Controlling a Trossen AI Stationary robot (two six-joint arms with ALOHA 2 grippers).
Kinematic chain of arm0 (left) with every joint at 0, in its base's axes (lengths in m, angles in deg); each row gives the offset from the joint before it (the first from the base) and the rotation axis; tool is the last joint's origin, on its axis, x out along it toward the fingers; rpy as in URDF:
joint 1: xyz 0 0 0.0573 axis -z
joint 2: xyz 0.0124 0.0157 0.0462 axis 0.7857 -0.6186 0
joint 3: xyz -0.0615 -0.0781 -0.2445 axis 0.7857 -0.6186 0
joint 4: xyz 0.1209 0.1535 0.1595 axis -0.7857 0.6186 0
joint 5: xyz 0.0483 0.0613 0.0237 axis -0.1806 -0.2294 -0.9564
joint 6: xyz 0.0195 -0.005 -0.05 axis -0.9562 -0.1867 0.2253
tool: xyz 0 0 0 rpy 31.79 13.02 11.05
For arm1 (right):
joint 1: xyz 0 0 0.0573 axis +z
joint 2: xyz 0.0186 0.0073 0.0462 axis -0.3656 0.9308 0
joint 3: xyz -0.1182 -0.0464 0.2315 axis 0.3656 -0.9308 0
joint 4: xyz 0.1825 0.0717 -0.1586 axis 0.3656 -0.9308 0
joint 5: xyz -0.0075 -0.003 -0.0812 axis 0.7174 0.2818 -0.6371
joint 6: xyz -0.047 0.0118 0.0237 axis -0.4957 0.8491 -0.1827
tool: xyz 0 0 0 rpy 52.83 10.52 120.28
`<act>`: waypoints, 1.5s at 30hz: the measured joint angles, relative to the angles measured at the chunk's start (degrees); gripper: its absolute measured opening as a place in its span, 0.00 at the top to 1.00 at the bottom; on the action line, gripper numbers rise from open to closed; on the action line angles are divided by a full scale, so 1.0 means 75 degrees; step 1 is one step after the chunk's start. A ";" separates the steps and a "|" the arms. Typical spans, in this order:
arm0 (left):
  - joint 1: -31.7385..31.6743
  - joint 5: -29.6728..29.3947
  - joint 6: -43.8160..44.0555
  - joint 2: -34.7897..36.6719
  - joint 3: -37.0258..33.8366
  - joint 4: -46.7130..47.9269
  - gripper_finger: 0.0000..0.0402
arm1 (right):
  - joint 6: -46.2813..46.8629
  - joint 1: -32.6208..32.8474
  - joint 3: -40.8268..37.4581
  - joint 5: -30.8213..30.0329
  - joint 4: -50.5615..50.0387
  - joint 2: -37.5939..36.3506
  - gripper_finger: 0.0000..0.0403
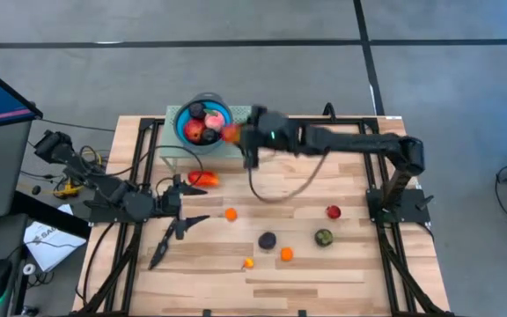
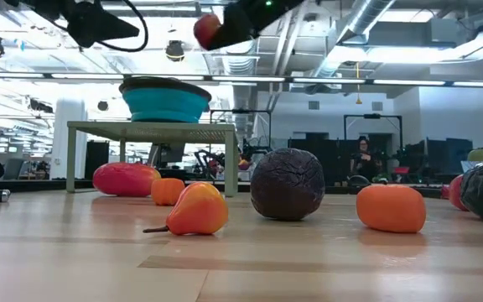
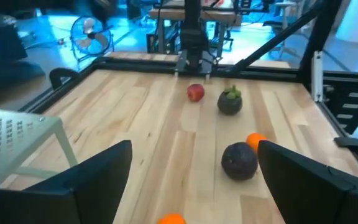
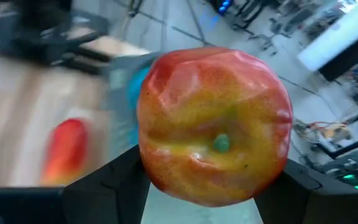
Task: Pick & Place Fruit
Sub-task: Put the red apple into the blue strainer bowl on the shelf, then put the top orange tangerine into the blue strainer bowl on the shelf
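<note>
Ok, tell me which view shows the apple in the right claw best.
The right wrist view: the red-yellow apple fills it, gripped by the right claw. The high view shows it small, by the blue bowl's rim. The low view catches it red, at the top edge. The left wrist view misses it.

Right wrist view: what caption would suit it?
Right pincer shut on a red-yellow apple, with the blue bowl just beyond.

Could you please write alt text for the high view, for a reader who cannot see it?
From above, the right gripper holds a red-yellow apple beside the blue bowl, which already contains fruit and sits on a small stand at the wooden table's far edge. The left gripper waits open near the left side, with seven more toy fruits scattered across the table.
</note>
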 joint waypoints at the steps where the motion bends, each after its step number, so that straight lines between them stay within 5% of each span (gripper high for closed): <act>1: 0.0000 -0.0036 0.0044 -0.0055 -0.0005 0.0009 0.15 | -0.0018 -0.0191 0.0375 0.0165 -0.0102 0.0197 0.43; 10: 0.0000 -0.0067 0.0435 -0.0277 -0.0005 -0.0012 0.16 | 0.0246 -0.1061 0.3646 0.1150 -0.2473 0.2238 0.43; 18: 0.0000 -0.0064 0.0444 -0.0274 -0.0005 -0.0007 0.17 | 0.0235 -0.1079 0.5232 0.1291 -0.3995 0.3351 0.41; 32: 0.0000 -0.0061 0.0441 -0.0274 -0.0005 -0.0002 0.17 | 0.0281 -0.1183 0.5498 0.1282 -0.4599 0.3205 0.20; 45: 0.0006 -0.0070 0.0458 -0.0274 -0.0005 0.0096 0.17 | 0.0707 -0.0647 0.5477 0.1229 -0.6258 0.1712 0.22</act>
